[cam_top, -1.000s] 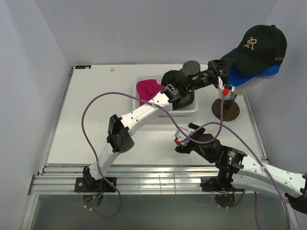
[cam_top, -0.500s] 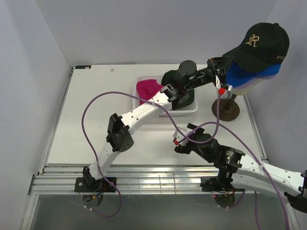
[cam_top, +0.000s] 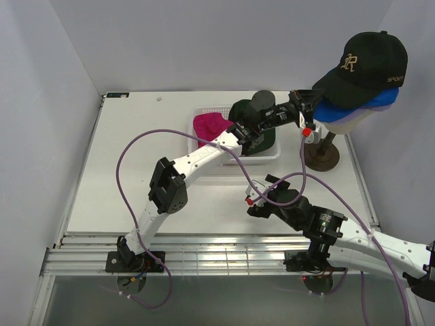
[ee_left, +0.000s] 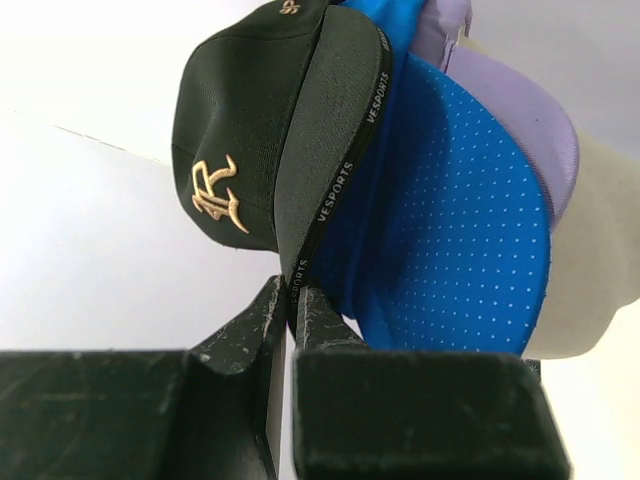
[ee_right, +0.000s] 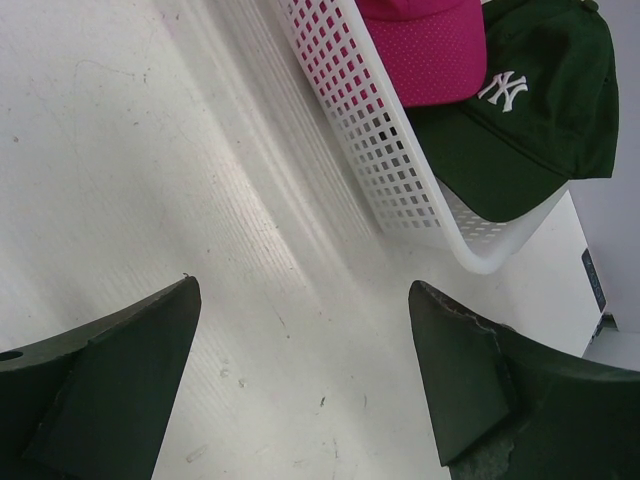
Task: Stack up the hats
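Black fabric cap with a gold emblem (cam_top: 367, 64) tops the stack at the upper right of the overhead view, its brim pinched between the closed fingers of the left gripper (ee_left: 292, 292).
Beneath it sit a bright blue perforated cap (ee_left: 440, 230) and a lavender cap (ee_left: 520, 130) on the cream mannequin head (ee_left: 600, 280). The right gripper (ee_right: 300, 310) hovers over the white table (ee_right: 130, 150) at lower centre, jaws spread wide and empty. A magenta mesh cap (ee_right: 425, 40) and a dark green NY cap (ee_right: 535, 120) lie in the white plastic mesh basket (ee_right: 360, 130).

White arms (cam_top: 204, 157) with black joints, purple cables (cam_top: 117, 165), scuffed black claw fingers (ee_left: 245, 330).
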You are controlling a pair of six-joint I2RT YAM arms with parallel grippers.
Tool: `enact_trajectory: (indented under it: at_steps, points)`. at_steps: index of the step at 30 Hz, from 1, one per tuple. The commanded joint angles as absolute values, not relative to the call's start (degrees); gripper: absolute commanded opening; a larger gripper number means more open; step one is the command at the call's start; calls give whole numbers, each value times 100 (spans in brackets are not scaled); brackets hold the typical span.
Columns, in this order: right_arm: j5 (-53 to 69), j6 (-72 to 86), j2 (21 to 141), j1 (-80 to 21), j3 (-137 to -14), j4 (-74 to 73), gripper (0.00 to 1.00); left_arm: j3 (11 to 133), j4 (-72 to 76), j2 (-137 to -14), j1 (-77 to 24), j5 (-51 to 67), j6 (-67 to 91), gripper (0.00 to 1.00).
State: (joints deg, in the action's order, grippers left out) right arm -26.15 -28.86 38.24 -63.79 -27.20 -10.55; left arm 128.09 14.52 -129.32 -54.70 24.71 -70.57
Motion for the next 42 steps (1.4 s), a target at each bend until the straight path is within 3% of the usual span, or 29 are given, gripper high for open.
enact_trajectory:
  at_steps: [1, 9, 26, 42]
  points:
    - [-2672, -2777, 3762, -6390, -2751, -809, 90, 12691, 1266, -12603, -5493, 2777, -7119, 0]
    - [-2681, -2813, 3823, -6390, -2733, -809, 89, 12840, 1073, -12507, -5388, 3110, -6891, 0]
    - [-2698, -2865, 3814, -6390, -2733, -817, 89, 13061, -878, -12234, -5089, 4069, -7479, 0]
    - [-2698, -2892, 3823, -6390, -2725, -817, 89, 12955, -1345, -12261, -4948, 4386, -7567, 0]
